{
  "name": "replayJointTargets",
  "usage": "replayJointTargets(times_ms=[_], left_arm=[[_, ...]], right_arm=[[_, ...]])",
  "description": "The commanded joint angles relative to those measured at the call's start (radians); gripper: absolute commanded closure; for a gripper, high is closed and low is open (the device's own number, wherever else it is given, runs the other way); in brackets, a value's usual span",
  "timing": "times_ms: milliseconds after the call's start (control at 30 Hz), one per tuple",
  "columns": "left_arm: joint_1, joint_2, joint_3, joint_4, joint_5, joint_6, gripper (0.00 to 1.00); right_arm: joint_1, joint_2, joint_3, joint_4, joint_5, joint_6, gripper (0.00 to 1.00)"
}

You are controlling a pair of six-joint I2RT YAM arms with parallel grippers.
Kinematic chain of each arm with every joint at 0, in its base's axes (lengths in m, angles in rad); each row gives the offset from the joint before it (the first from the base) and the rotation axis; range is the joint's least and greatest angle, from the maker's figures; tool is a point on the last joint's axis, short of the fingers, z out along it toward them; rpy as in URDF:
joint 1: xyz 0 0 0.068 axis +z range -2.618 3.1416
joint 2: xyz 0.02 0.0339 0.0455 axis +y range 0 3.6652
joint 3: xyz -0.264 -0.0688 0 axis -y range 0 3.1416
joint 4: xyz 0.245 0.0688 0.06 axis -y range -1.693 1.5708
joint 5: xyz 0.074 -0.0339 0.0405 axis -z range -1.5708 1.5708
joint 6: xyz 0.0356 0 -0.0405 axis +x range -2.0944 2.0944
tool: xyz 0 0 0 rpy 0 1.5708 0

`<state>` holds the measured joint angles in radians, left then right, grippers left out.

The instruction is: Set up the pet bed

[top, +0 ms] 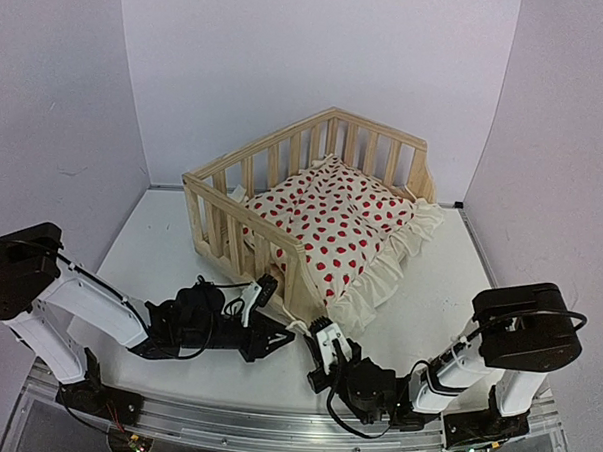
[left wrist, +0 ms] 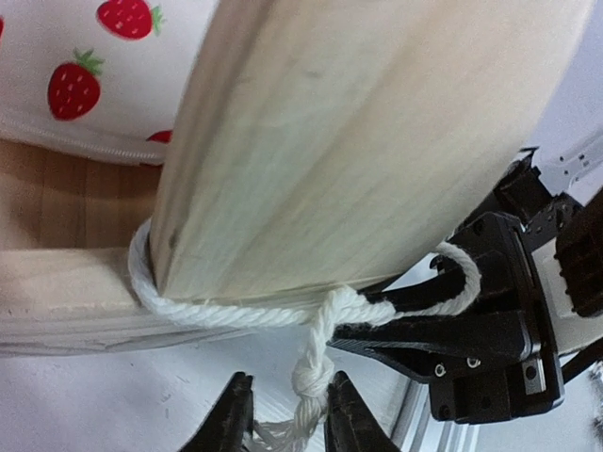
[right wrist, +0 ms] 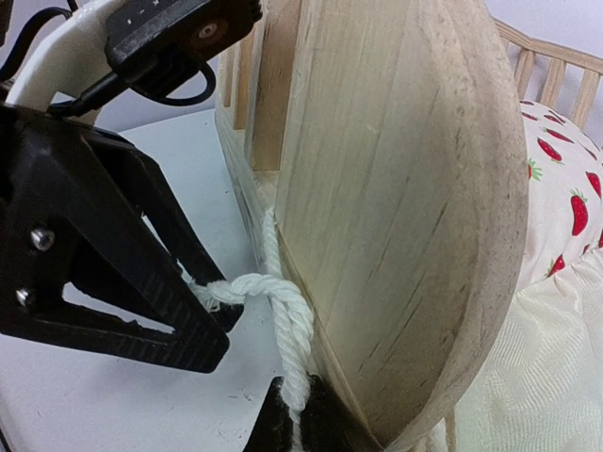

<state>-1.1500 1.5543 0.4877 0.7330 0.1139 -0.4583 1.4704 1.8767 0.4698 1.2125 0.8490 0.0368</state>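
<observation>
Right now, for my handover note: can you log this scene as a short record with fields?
bed: wooden frame, cushion inside
cushion: strawberry print, ruffle spilling out the open side
string: looped round the front post, twisted together in front
left gripper: jaws either side of the string's tail, grip unclear
right gripper: shut on the string's other end

No lettering, brand or number reads anywhere, and the pet bed (top: 250,149) bears none. Pale marks on the black camera housing (right wrist: 179,33) sit there too — too small to make out.
</observation>
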Motion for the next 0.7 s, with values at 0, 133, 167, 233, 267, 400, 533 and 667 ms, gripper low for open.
replayJointTargets(times_ms=[0, 133, 167, 233, 267, 400, 533, 667], left_arm=[[0.006, 0.003, 0.045, 0.039, 0.026, 0.025, 0.87], [0.006, -0.006, 0.043, 0.036, 0.023, 0.031, 1.00], [0.006, -0.006, 0.044, 0.034, 0.023, 0.032, 1.00], [0.007, -0.005, 0.048, 0.030, 0.022, 0.032, 1.00], [0.007, -0.004, 0.049, 0.028, 0.024, 0.032, 1.00], [0.009, 0.000, 0.054, 0.024, 0.024, 0.028, 1.00], [0.009, -0.002, 0.058, 0.023, 0.023, 0.032, 1.00], [0.009, 0.024, 0.079, 0.020, 0.039, 0.036, 1.00]], right_arm=[[-0.024, -0.052, 0.002, 0.022, 0.057, -0.010, 1.00], [-0.024, -0.113, -0.015, -0.141, 0.019, 0.077, 0.89], [-0.024, -0.140, -0.032, -0.180, -0.009, 0.104, 0.80], [-0.024, -0.205, -0.063, -0.283, -0.072, 0.187, 0.67], [-0.024, -0.242, -0.072, -0.345, -0.096, 0.216, 0.61], [-0.025, -0.367, -0.081, -0.580, -0.163, 0.298, 0.42], [-0.024, -0.370, -0.106, -0.602, -0.179, 0.325, 0.37], [-0.024, -0.325, -0.079, -0.588, -0.246, 0.332, 0.34]])
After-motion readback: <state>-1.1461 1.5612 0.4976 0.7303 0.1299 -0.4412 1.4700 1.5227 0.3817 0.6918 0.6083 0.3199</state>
